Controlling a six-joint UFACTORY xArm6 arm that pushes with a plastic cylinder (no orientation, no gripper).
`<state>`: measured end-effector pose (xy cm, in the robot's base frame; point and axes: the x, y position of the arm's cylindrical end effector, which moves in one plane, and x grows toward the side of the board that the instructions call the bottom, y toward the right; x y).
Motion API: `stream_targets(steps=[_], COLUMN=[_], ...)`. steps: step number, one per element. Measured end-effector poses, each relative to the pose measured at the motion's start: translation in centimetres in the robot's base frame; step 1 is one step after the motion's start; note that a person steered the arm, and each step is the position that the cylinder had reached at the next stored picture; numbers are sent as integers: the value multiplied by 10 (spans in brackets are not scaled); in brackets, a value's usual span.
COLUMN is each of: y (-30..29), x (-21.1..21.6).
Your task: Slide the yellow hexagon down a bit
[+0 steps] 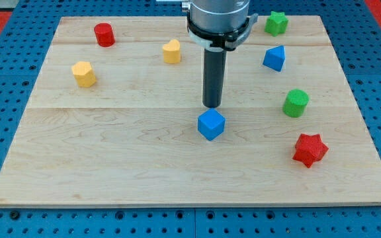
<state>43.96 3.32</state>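
The yellow hexagon (83,73) lies at the view's left on the wooden board (111,152). My tip (211,106) is near the middle of the board, far to the right of the hexagon and just above a blue cube (211,124). A second yellow block, heart-shaped (171,51), lies up and to the left of the tip.
A red cylinder (104,34) lies at the top left. At the right are a green star (276,23), a blue block (274,58), a green cylinder (296,103) and a red star (309,149).
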Motion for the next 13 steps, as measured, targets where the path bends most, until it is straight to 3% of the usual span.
stream_targets(steps=[3,6,8,10,13], y=[0,-104,-150,-234,-236], x=[35,-17,-75,-117,-87])
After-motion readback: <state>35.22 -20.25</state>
